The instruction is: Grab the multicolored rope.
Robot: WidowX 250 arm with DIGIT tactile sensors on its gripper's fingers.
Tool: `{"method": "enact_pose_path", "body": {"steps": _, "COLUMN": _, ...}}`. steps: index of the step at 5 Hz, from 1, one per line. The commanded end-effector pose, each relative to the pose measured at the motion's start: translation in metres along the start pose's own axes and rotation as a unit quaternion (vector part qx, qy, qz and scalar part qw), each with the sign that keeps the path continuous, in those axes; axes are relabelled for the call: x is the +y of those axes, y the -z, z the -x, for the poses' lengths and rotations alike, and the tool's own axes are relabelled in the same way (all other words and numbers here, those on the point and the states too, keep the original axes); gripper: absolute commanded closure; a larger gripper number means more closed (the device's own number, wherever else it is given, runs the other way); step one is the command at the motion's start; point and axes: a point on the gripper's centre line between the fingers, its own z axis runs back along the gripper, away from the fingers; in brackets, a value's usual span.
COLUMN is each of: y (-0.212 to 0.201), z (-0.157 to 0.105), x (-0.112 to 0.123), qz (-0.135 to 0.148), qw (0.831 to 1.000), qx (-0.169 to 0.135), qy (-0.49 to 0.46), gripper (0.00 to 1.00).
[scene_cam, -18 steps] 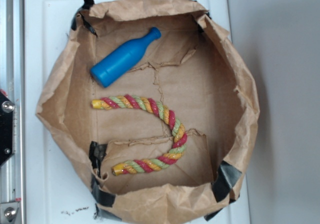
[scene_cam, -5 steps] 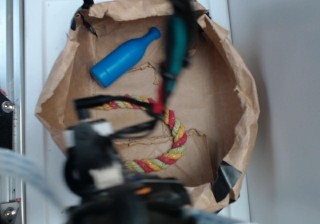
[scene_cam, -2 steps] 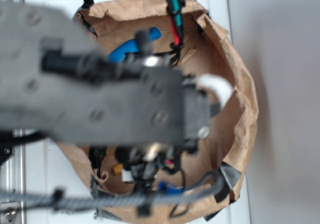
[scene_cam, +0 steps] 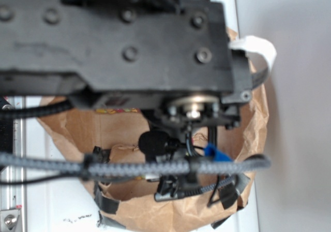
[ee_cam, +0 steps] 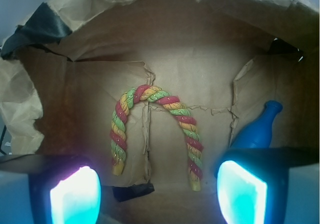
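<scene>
Multicolored rope (ee_cam: pixel 152 129) lies arched on the paper bag (ee_cam: pixel 210 59) floor, its ends just beyond my hand (ee_cam: pixel 157 196), whose fingers (ee_cam: pixel 75 196) stand spread and empty. Farther right lies a blue bottle (ee_cam: pixel 257 131); drifting that way, I might clip it.

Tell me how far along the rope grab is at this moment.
Done: the arm is over the paper-lined box, and the wrist view looks down on the multicolored rope, arched between the tool's fingers. In hand: nothing; the tool is open and above the rope, not touching it. Left: descend, close on the rope and lift. The blue bottle lies near the right finger.
</scene>
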Motion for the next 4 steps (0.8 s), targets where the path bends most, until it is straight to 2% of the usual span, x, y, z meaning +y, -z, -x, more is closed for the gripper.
{"method": "enact_pose_path", "body": {"steps": 1, "y": -0.008, "z": -0.008, "x": 0.004, "qz": -0.002, "qw": 1.0, "qx": -0.017, "qy": -0.004, "gripper": 0.0}}
{"method": "enact_pose_path", "body": {"steps": 2, "y": -0.003, "z": 0.018, "x": 0.004, "qz": 0.013, "qw": 0.992, "qx": -0.043, "qy": 0.122, "gripper": 0.0}}
{"method": "enact_pose_path", "body": {"steps": 3, "y": 0.019, "z": 0.01, "x": 0.023, "qz": 0.002, "qw": 0.972, "qx": -0.058, "qy": 0.227, "gripper": 0.0}}
{"method": "enact_pose_path", "body": {"steps": 4, "y": 0.038, "z": 0.003, "x": 0.034, "qz": -0.017, "qw": 0.962, "qx": -0.066, "qy": 0.264, "gripper": 0.0}}
